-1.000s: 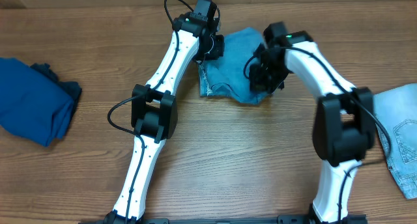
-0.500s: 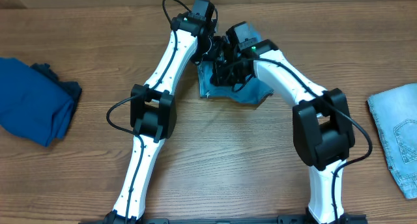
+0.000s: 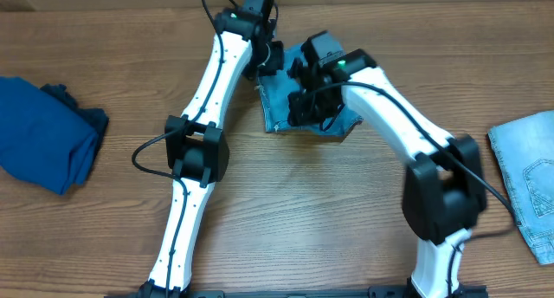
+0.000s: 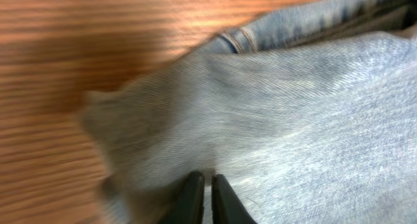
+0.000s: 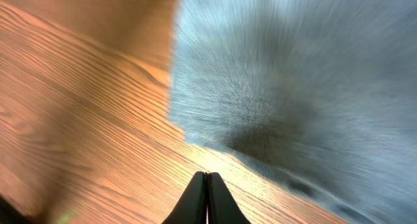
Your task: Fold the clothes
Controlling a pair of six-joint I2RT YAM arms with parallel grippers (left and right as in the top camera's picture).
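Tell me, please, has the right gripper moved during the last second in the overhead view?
Yes. The right gripper has moved left, toward the dark blue garment, from the right edge of the folded jeans to above their middle.

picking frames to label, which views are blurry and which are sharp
right wrist: jeans badly smeared, only the fingers crisp; left wrist: soft, but the weave is readable; overhead: sharp except for the motion-blurred right arm, evenly lit, no glare
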